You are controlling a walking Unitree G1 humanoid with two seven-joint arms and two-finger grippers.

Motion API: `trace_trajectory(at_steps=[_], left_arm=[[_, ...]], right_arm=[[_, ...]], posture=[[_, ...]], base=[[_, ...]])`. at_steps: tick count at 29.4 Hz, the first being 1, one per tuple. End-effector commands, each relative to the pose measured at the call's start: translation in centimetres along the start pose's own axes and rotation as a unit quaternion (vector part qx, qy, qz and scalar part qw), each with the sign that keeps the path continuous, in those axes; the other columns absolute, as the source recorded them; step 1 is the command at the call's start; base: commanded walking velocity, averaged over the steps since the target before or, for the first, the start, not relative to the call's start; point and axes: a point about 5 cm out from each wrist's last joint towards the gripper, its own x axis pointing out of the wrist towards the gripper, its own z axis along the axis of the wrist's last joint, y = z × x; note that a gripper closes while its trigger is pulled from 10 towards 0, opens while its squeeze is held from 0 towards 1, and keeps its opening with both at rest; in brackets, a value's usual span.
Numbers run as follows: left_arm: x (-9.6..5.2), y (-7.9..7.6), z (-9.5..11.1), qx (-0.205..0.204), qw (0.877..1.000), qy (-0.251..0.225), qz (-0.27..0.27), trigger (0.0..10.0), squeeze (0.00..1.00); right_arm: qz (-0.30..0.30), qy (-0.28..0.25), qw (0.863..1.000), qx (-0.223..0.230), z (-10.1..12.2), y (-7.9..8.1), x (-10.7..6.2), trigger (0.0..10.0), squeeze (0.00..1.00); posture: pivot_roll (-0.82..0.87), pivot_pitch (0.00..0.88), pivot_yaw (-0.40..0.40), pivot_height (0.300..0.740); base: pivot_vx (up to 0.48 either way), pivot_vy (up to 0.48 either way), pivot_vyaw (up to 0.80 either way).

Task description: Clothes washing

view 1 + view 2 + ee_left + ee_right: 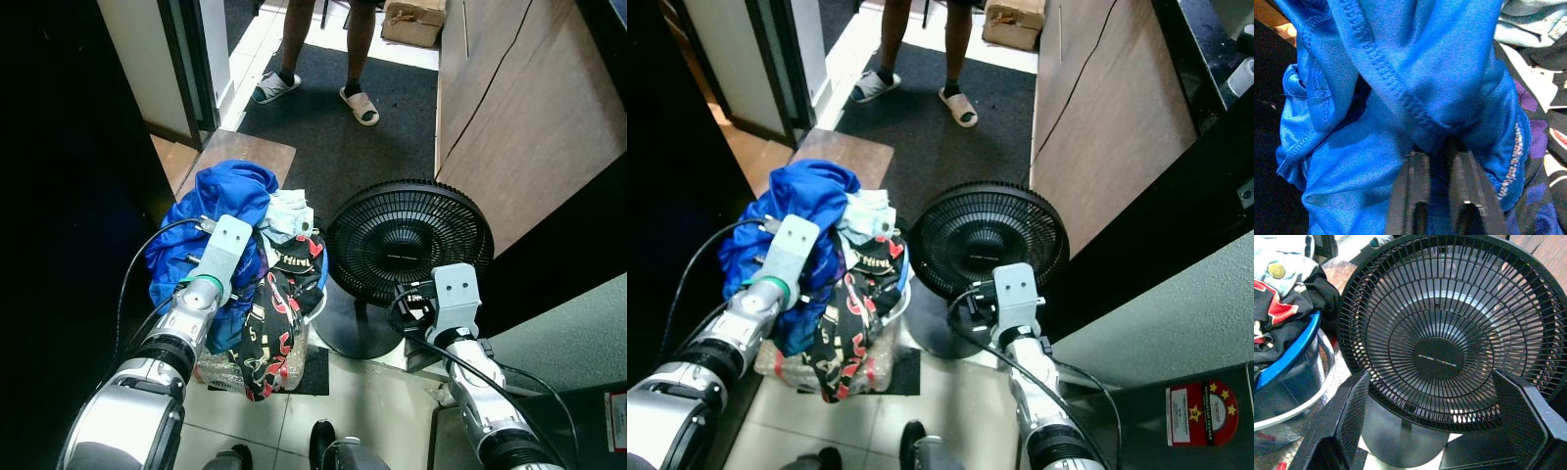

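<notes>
The left hand [1437, 161], fingers pinching a fold of the blue garment [211, 211] atop the heaped basket [1288, 352], is the nearer one, while the right hand [1440, 396], fingers spread, hangs beside the pile, facing the fan [407, 240].

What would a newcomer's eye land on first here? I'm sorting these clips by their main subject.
Probably the heap of clothes in the basket before the robot, topped by a bright blue garment that the left gripper pinches. Right of it a black floor fan faces up, with the right gripper open before it. Beyond, a person in slippers stands on a dark mat.
</notes>
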Motion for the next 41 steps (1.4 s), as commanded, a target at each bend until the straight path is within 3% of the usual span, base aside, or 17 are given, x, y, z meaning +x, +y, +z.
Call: trace_trajectory(at_steps=[1, 11, 12, 13, 14, 25, 26, 28, 29, 32, 34, 35, 36, 37, 38, 39, 41], left_arm=[[-0.3, -0.5, -1.5, -0.001, 1.0, 0.021, -0.007, 0.0, 0.0], [-0.3, -0.1, 0.7, -0.096, 0.995, -0.018, -0.013, 0.0, 0.0], [-0.6, -0.3, 2.5, -0.151, 0.988, -0.026, -0.031, 6.3, 0.0], [-0.6, -0.3, 2.5, -0.151, 0.988, -0.026, -0.031, 6.3, 0.0], [-1.8, -0.4, 5.4, -0.218, 0.972, -0.051, -0.073, 10.0, 0.0], [-4.0, 1.6, 10.4, -0.264, 0.953, -0.133, -0.071, 10.0, 0.0], [-4.6, 2.9, 12.8, -0.283, 0.942, -0.17, -0.063, 10.0, 0.0], [-4.6, 2.9, 12.8, -0.283, 0.942, -0.17, -0.063, 10.0, 0.0], [-5.4, 4.1, 15.2, -0.297, 0.929, -0.211, -0.06, 10.0, 0.0], [-6.2, 5.0, 17.1, -0.308, 0.918, -0.24, -0.064, 10.0, 0.0], [-8.0, 7.5, 21.0, -0.326, 0.893, -0.301, -0.069, 10.0, 0.0], [-8.0, 7.5, 21.0, -0.326, 0.893, -0.301, -0.069, 10.0, 0.0], [-9.6, 9.9, 23.9, -0.35, 0.866, -0.348, -0.078, 10.0, 0.0], [-9.6, 9.9, 23.9, -0.35, 0.866, -0.348, -0.078, 10.0, 0.0], [-10.5, 10.8, 25.1, -0.371, 0.845, -0.375, -0.085, 10.0, 0.0], [-10.5, 10.8, 25.1, -0.371, 0.845, -0.375, -0.085, 10.0, 0.0], [-11.5, 11.6, 26.1, -0.393, 0.824, -0.398, -0.094, 10.0, 0.0]], right_arm=[[-0.002, 0.021, 1.0, 0.001, -1.0, -0.2, -0.6, 10.0, 0.0], [-0.006, 0.021, 1.0, 0.001, -1.0, -0.2, -0.7, 10.0, 0.0], [-0.007, 0.018, 1.0, 0.002, -0.9, -0.2, -0.6, 10.0, 0.0], [-0.007, 0.018, 1.0, 0.002, -0.9, -0.2, -0.6, 10.0, 0.0], [-0.008, 0.013, 1.0, 0.004, -0.6, -0.2, -0.4, 10.0, 0.0], [-0.003, -0.005, 1.0, 0.013, 0.3, 0.2, 0.1, 10.0, 0.0], [-0.001, -0.014, 1.0, 0.017, 0.7, 0.4, 0.3, 10.0, 0.0], [-0.001, -0.014, 1.0, 0.017, 0.7, 0.4, 0.3, 10.0, 0.0], [0.001, -0.021, 1.0, 0.02, 1.0, 0.6, 0.4, 10.0, 0.0], [0.002, -0.025, 0.999, 0.023, 1.2, 0.8, 0.5, 10.0, 0.0], [0.004, -0.03, 0.999, 0.027, 1.4, 1.1, 0.5, 10.0, 0.0], [0.004, -0.03, 0.999, 0.027, 1.4, 1.1, 0.5, 10.0, 0.0], [0.005, -0.032, 0.999, 0.028, 1.5, 1.2, 0.6, 10.0, 0.0], [0.005, -0.032, 0.999, 0.028, 1.5, 1.2, 0.6, 10.0, 0.0], [0.004, -0.032, 0.999, 0.029, 1.5, 1.2, 0.6, 10.0, 0.0], [0.004, -0.032, 0.999, 0.029, 1.5, 1.2, 0.6, 10.0, 0.0], [0.004, -0.032, 0.999, 0.03, 1.5, 1.2, 0.6, 10.0, 0.0]], posture=[[0.01, 0.314, -0.012, 0.74], [0.01, 0.283, -0.009, 0.74], [0.02, 0.26, -0.01, 0.74], [0.02, 0.26, -0.01, 0.74], [0.02, 0.239, -0.014, 0.74], [0.04, 0.191, -0.026, 0.74], [0.05, 0.169, -0.029, 0.74], [0.05, 0.169, -0.029, 0.74], [0.05, 0.153, -0.031, 0.74], [0.05, 0.153, -0.031, 0.74], [0.06, 0.14, -0.033, 0.74], [0.06, 0.14, -0.033, 0.74], [0.06, 0.129, -0.033, 0.74], [0.06, 0.129, -0.033, 0.74], [0.06, 0.128, -0.034, 0.74], [0.06, 0.128, -0.034, 0.74], [0.06, 0.128, -0.034, 0.74]], base=[[0.0, 0.0, 0.0], [0.0, 0.0, 0.0], [0.0, 0.0, 0.0], [0.0, 0.0, 0.0], [0.0, 0.0, 0.0], [0.0, 0.0, 0.0], [0.0, 0.0, 0.0], [0.0, 0.0, 0.0], [0.0, 0.0, 0.0], [0.0, 0.0, 0.0], [0.0, 0.0, 0.0], [0.0, 0.0, 0.0], [0.0, 0.0, 0.0], [0.0, 0.0, 0.0], [0.0, 0.0, 0.0], [0.0, 0.0, 0.0], [0.0, 0.0, 0.0]])
